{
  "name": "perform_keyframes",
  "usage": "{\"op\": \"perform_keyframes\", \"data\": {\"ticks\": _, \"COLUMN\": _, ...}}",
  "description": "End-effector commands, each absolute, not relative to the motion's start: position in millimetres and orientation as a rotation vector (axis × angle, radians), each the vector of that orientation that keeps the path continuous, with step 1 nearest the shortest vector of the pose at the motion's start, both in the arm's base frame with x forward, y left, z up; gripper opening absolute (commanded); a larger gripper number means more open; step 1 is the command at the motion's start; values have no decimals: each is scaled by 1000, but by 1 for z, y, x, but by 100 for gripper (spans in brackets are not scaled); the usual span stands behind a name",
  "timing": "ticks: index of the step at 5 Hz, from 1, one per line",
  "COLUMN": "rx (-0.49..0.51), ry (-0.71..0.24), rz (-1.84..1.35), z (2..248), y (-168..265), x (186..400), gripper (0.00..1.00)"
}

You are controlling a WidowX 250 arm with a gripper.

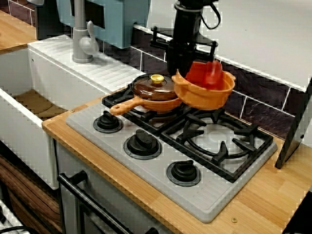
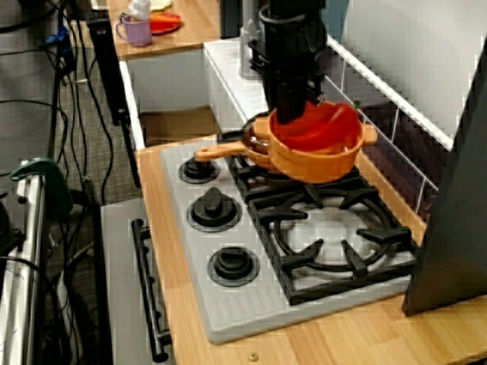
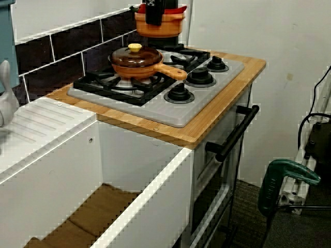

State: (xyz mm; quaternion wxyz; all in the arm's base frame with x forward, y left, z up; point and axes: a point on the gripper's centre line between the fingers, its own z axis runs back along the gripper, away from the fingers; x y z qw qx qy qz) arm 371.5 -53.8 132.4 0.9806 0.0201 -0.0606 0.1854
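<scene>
My pincer reaches down from above and is clamped on the rim of the orange pot. The pot hangs tilted, just clear of the black grate beneath it. The rim hides the fingertips. A red piece lies inside the pot, right against the pincer. Just beside the pincer, the lidded frying pan rests on the neighbouring burner, close against the pot. Below and out in front of the pincer, the grey hob carries three knobs, set into the wooden counter. Dark tiles run behind the pincer. Past the pan is the white sink. In the view along the counter, a purple mug stands well apart on a far table.
</scene>
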Motion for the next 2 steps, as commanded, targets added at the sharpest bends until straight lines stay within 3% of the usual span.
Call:
{"op": "perform_keyframes", "data": {"ticks": 1, "rx": -46, "ry": -188, "rz": 326, "z": 171, "y": -46, "x": 365, "gripper": 0}}
{"op": "perform_keyframes", "data": {"ticks": 2, "rx": -71, "ry": -204, "rz": 320, "z": 189, "y": -43, "x": 357, "gripper": 0}}
